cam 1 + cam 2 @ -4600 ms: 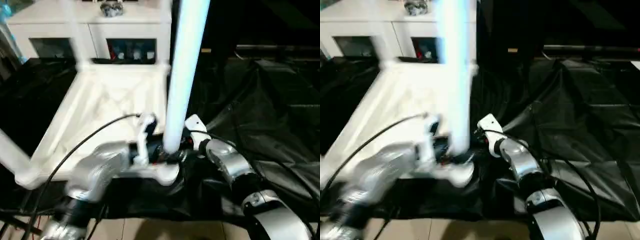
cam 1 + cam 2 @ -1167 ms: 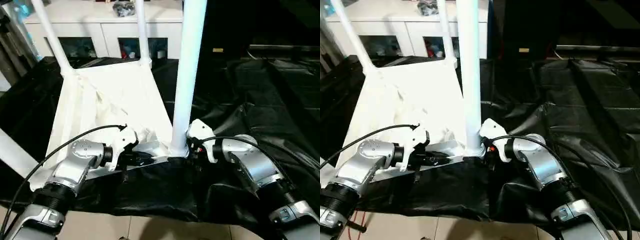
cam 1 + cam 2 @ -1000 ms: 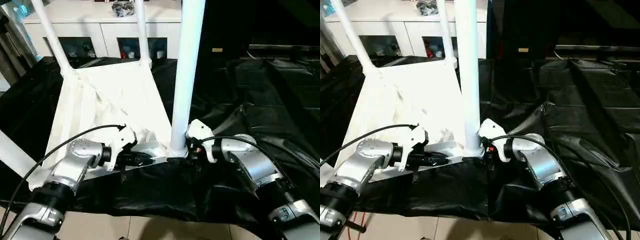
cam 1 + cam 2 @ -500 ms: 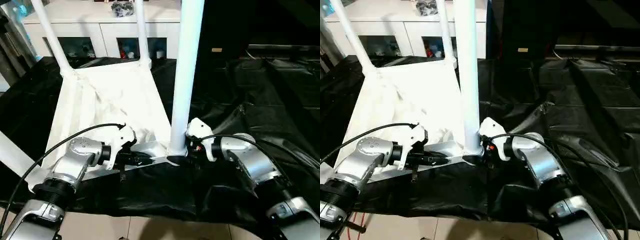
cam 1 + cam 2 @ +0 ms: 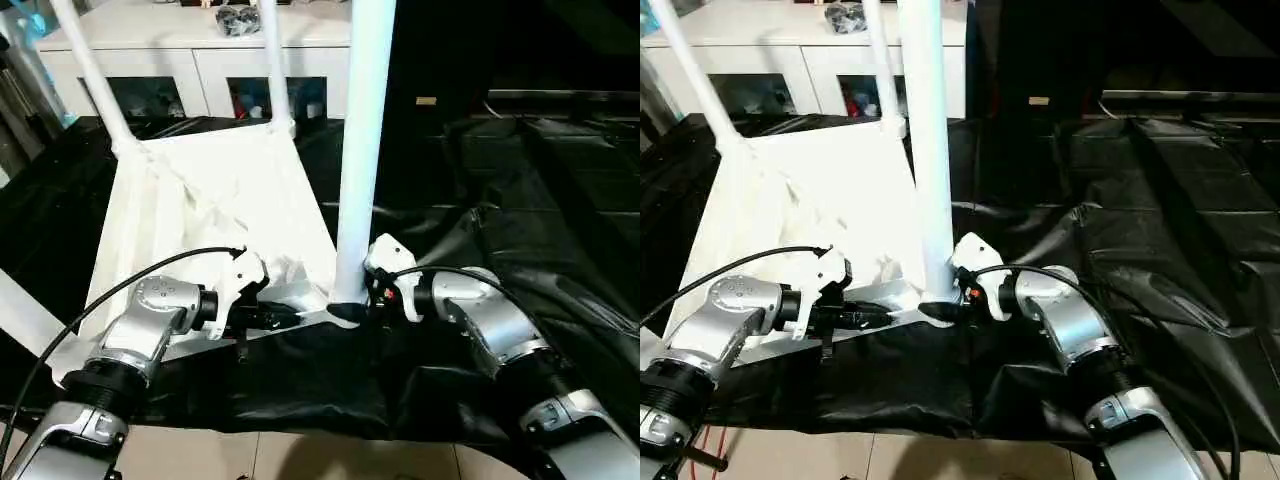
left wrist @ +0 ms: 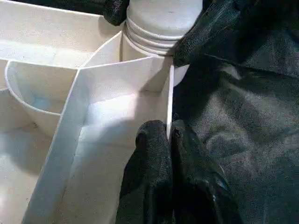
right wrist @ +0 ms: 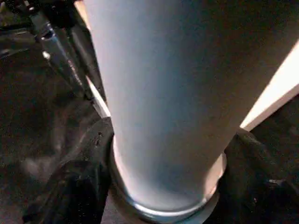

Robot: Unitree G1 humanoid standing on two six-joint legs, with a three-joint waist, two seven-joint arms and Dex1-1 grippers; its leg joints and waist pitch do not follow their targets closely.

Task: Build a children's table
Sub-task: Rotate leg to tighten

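The upturned tabletop (image 5: 210, 215) lies on black sheeting (image 5: 520, 200). The right gripper (image 5: 352, 300) clasps the base of the near leg (image 5: 362, 150) at the tabletop's 5 o'clock corner; the left gripper (image 6: 169, 135) pinches the near rim

Near corner: crowded. Upright leg (image 5: 362, 150) blocks between left gripper (image 6: 169, 135), pinching tabletop (image 5: 210, 215) rim, and right gripper (image 5: 352, 305) clasping its base. Black sheet (image 5: 520, 210) to the right: open. Far side: cabinet (image 5: 200, 60).
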